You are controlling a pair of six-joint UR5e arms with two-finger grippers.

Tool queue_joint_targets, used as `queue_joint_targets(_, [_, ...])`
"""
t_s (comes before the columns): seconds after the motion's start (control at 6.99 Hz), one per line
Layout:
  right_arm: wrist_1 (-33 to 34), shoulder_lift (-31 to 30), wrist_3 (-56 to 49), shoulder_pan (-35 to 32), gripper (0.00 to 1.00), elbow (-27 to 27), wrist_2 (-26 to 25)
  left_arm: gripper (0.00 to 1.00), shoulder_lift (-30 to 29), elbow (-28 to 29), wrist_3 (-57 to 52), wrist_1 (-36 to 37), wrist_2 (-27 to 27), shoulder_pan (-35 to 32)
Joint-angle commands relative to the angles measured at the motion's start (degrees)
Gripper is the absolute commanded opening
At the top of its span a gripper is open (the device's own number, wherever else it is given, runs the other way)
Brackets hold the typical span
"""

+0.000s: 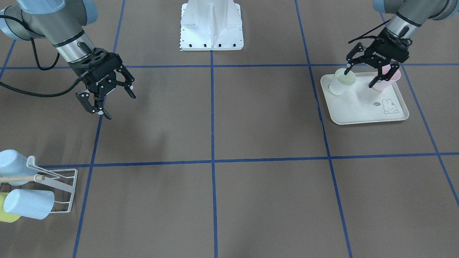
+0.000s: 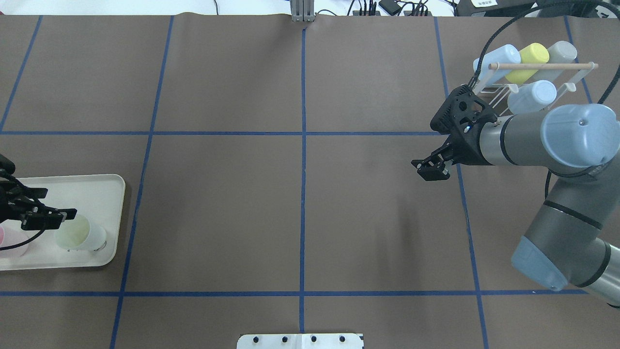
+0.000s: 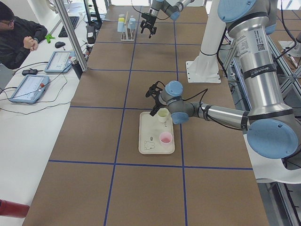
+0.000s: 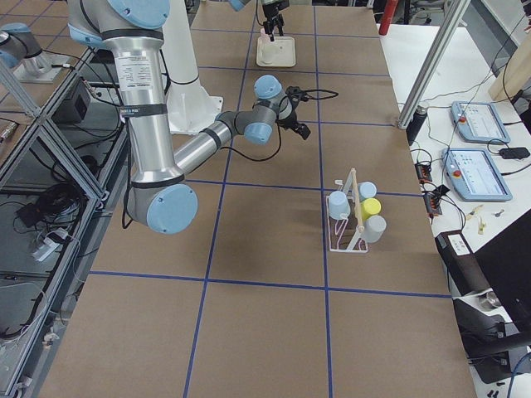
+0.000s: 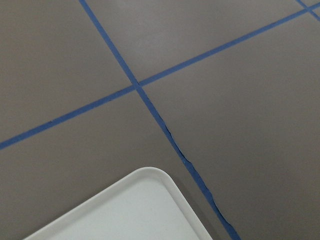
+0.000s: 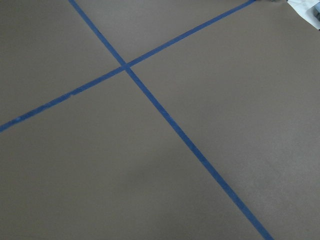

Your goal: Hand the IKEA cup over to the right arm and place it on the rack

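Front-facing exterior: left gripper (image 1: 359, 78) is open, one finger at the rim of the pale green cup (image 1: 340, 83), the other between it and the pink cup (image 1: 389, 76). Both cups sit on the tray (image 1: 358, 120). Likely the pick step: pinch the cup wall gently, lift straight, and don't nudge pink. Right gripper (image 1: 107, 96) hovers open and empty, apart from the rack (image 1: 53, 186). Whether the finger touches the rim is unclear. Overhead crops the left gripper, and the wrist views show neither cup.
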State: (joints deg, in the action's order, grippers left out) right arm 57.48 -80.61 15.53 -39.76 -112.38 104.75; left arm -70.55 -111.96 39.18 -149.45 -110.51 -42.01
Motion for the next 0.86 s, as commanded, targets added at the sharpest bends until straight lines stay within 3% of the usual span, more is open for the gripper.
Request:
queue_joint_targets(0.0, [-0.1,0.0,0.1,0.1,1.0,0.3,0.6,1.0,2.3,0.5,0.7,-0.1,0.4,1.5])
queue_joint_targets(0.29, [-0.1,0.1,0.1,0.1,1.0,0.4,0.6,0.96,1.8,1.4,0.7,-0.1,1.3,2.0])
queue_joint_targets(0.72, [-0.1,0.0,-0.7,0.1,1.0,0.4,0.7,0.74,0.1,3.2,0.6,-0.1,1.3,2.4])
